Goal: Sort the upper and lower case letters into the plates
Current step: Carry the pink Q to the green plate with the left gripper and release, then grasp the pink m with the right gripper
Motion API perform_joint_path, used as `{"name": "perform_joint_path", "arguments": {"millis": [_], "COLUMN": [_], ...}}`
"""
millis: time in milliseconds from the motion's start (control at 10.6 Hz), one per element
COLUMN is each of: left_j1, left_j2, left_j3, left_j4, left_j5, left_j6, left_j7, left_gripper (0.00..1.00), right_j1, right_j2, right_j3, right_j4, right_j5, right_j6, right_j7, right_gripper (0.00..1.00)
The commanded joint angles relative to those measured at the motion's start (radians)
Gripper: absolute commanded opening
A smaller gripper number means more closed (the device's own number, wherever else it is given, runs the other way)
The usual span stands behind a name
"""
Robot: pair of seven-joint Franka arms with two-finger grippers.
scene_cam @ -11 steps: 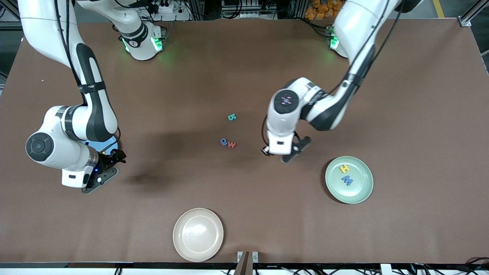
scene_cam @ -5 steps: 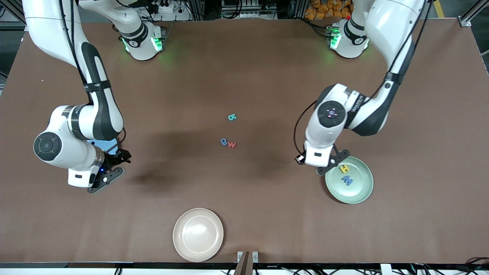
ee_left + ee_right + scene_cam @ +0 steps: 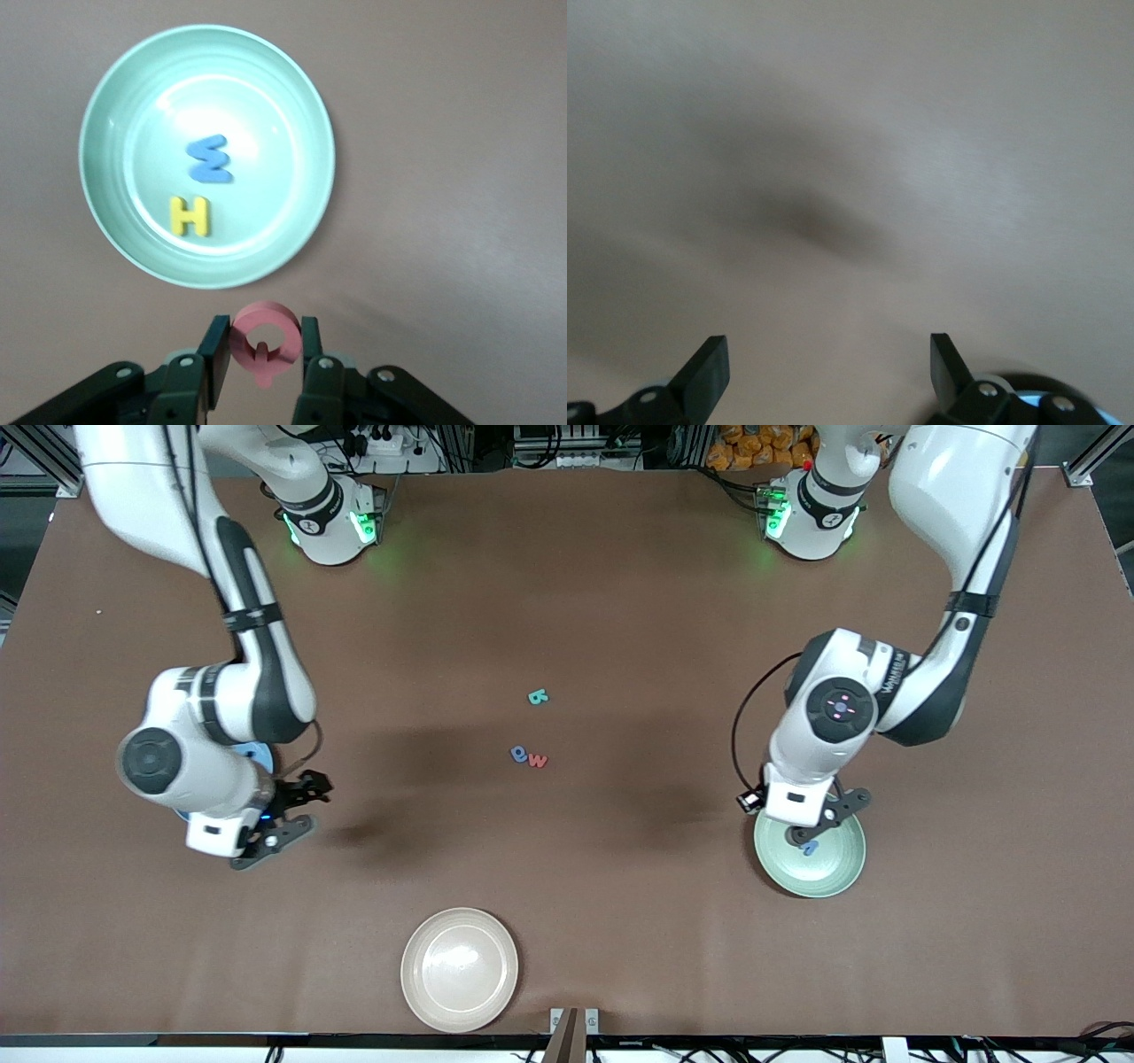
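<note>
Pink letter Q (image 3: pixel 264 341) pinched flat between the closed fingers of the left pincer (image 3: pixel 262 354), tail pointing back toward the wrist, ring toward the green plate (image 3: pixel 115 97); held in the air over that plate's rim. In the plate: a blue M (image 3: pixel 211 160) lying sideways beside a yellow H (image 3: pixel 190 215), long axes roughly side by side, close but apart. From the front, most of this hidden under the left pincer (image 3: pixel 811 828), only a blue scrap showing on the green plate (image 3: pixel 837 872), toward the left arm's end of the worktop (image 3: pixel 567 584).

Mid-worktop: a teal letter (image 3: pixel 537 696), and nearer the front camera a blue letter (image 3: pixel 519 754) touching a red letter (image 3: pixel 538 760).

Right pincer (image 3: pixel 288 815) spread wide with nothing held, high over bare worktop just beside the blue plate (image 3: pixel 257 755), mostly covered by the arm.

Cream plate (image 3: pixel 460 969) near the front edge.
</note>
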Motion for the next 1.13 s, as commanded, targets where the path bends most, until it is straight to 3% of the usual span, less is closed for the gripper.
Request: {"name": "perform_joint_path", "arguments": {"millis": [0,282,658,847,1035], "left_j1": [0.051,0.118,0.17,0.186,0.183], "left_j2": [-0.037,-0.039,-0.022,0.0,0.04], "left_j3": [-0.013,-0.013,-0.013,-0.013,-0.013], "left_j4": [-0.041,-0.05,-0.058,-0.044,-0.016], "left_j5": [0.027,0.029,0.027,0.029,0.027], "left_j6": [-0.012,-0.012,-0.011,0.001,0.043], "left_j7": [0.065,0.163,0.243,0.246,0.248], "left_gripper": [0.0,0.0,0.0,0.0,0.0], "right_j1": [0.091,0.195,0.335,0.391,0.399], "right_j2": [0.001,0.043,0.152,0.183,0.192], "right_j3": [-0.005,0.0,0.038,0.041,0.088], "right_j4": [0.002,0.013,0.141,0.166,0.166], "right_j5": [0.023,0.09,0.09,0.092,0.093], "right_j6": [-0.003,0.036,0.071,0.077,0.126], "right_j7": [0.115,0.117,0.018,-0.067,-0.136], "right_gripper": [1.0,1.0,1.0,1.0,1.0]}}
